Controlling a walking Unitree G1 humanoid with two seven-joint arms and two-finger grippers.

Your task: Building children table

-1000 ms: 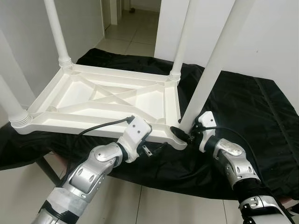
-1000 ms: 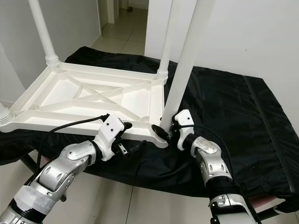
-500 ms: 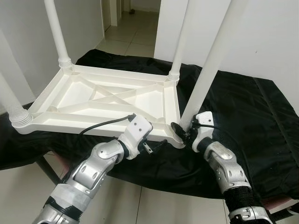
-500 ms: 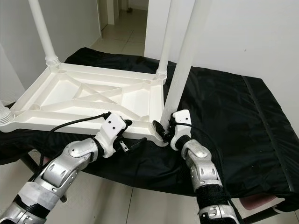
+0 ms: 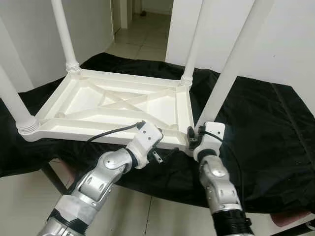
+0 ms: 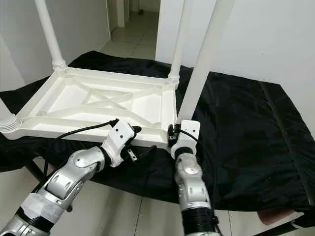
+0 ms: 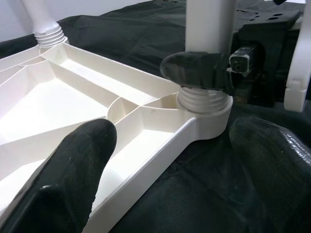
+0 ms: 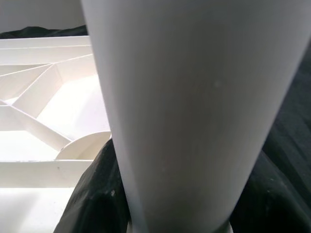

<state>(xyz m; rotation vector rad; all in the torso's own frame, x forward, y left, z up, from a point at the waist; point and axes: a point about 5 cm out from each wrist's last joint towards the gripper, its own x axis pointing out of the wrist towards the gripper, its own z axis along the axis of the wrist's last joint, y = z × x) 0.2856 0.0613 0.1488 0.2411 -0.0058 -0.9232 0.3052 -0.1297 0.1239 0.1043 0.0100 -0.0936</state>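
A white plastic children's table point(image 5: 123, 103) lies upside down on a black cloth point(image 5: 261, 118), its legs pointing up. My right gripper point(image 5: 194, 139) is shut on the base of the near right leg point(image 5: 231, 64), just above the ribbed collar point(image 7: 204, 99) at the table's corner. In the right wrist view that leg point(image 8: 194, 97) stands close between the black fingers point(image 8: 92, 194). My left gripper point(image 5: 165, 153) is open at the table's front rim, left of that corner. Its fingers point(image 7: 73, 170) sit on either side of the rim.
Three other legs stand upright: the far left one point(image 5: 64, 34), the far right one point(image 5: 194, 44) and the near left one point(image 5: 12, 98). A white wall point(image 5: 295, 39) rises behind the cloth. An open doorway point(image 5: 142, 19) leads to a tiled hallway. Tiled floor point(image 5: 147, 216) lies below the cloth's front edge.
My right forearm has swung left, so the right gripper now holds the leg base from the front instead of from the right. The left gripper has stayed at the rim.
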